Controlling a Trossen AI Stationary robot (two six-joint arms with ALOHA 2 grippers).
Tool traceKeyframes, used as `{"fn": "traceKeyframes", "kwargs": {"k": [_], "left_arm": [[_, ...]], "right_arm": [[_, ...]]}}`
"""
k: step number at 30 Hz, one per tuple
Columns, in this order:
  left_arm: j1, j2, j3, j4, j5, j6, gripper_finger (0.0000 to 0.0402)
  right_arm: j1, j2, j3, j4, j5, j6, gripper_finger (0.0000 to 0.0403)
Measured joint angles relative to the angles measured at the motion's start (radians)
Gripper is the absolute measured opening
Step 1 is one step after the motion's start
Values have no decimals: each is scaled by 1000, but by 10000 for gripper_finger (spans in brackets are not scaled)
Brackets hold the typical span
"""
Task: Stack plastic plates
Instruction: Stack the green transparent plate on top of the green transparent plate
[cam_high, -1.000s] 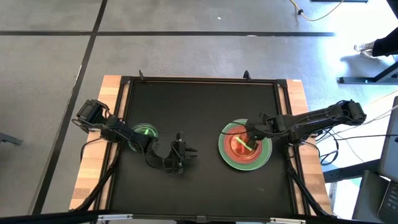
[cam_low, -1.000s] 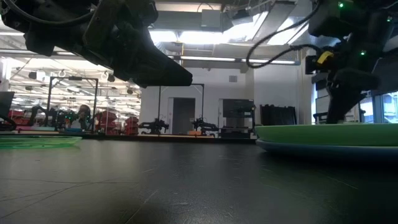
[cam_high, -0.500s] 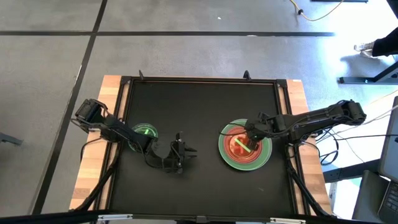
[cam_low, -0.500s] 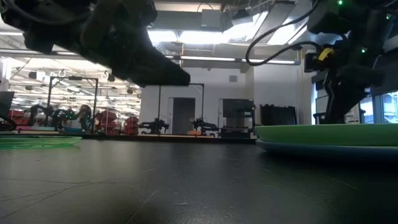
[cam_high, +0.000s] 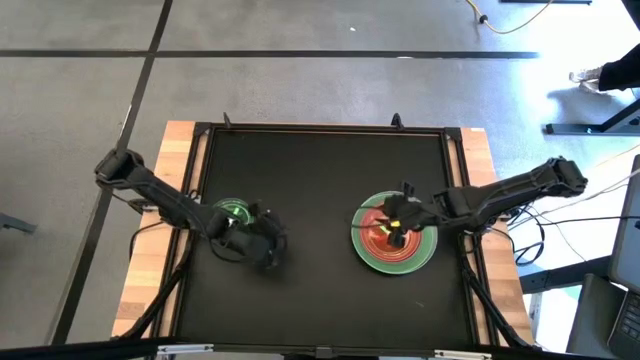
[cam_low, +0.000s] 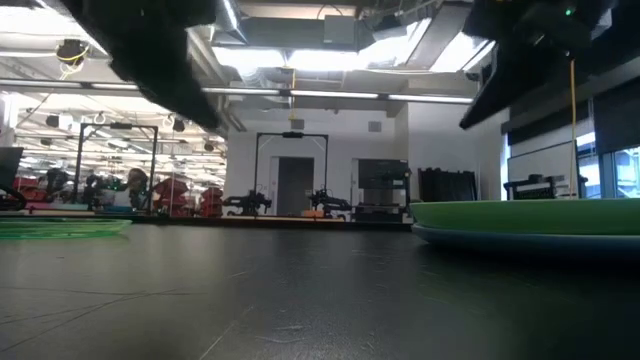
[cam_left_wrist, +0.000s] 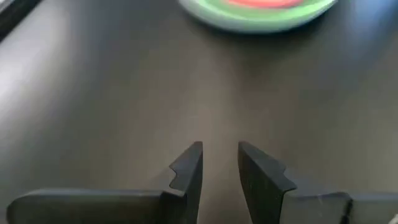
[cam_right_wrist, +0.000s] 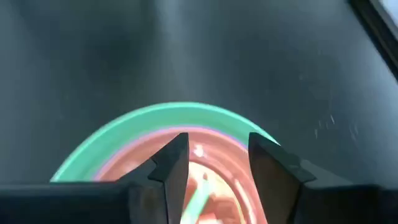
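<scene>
High view shows the small green dish (cam_high: 235, 211) lying flat on the black table (cam_high: 320, 160), well apart from the plate stack (cam_high: 393, 234); it looks light, thin and slippery, best pinched at its rim by the empty, slightly open left gripper (cam_high: 268, 243), while the right gripper (cam_high: 395, 222) hangs open over the stack.

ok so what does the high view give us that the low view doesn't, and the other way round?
Only the high view shows the orange plate lying on the green plate, the right gripper above that stack, and the left gripper close to the small green dish. Only the low view shows a blue plate under the green plate, plus the room behind. Both views show the green plate and the small green dish lying flat on the table.
</scene>
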Motion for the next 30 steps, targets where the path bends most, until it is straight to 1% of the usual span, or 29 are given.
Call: {"fn": "traceKeyframes", "kwargs": {"k": [3,6,9,11,13,15,19,26,30], "left_arm": [[0,29,89,-251,4,-153,95],[1,68,142,-449,70,-297,95],[9,118,163,-589,180,-422,95],[19,156,163,-653,244,-470,95],[34,197,163,-703,281,-499,95],[49,239,163,-734,307,-505,95],[73,311,163,-718,353,-479,95],[111,400,164,-731,345,-472,95],[125,418,167,-742,334,-451,95]], "right_arm": [[45,4,0,46,33,-2,159],[79,5,0,62,44,-2,159],[96,5,0,65,45,-1,159],[96,5,0,65,44,-1,159],[93,5,0,63,45,0,159],[93,5,0,62,45,0,159],[93,5,0,62,45,0,159],[93,5,0,63,45,0,159],[93,5,0,62,45,0,159]]}}
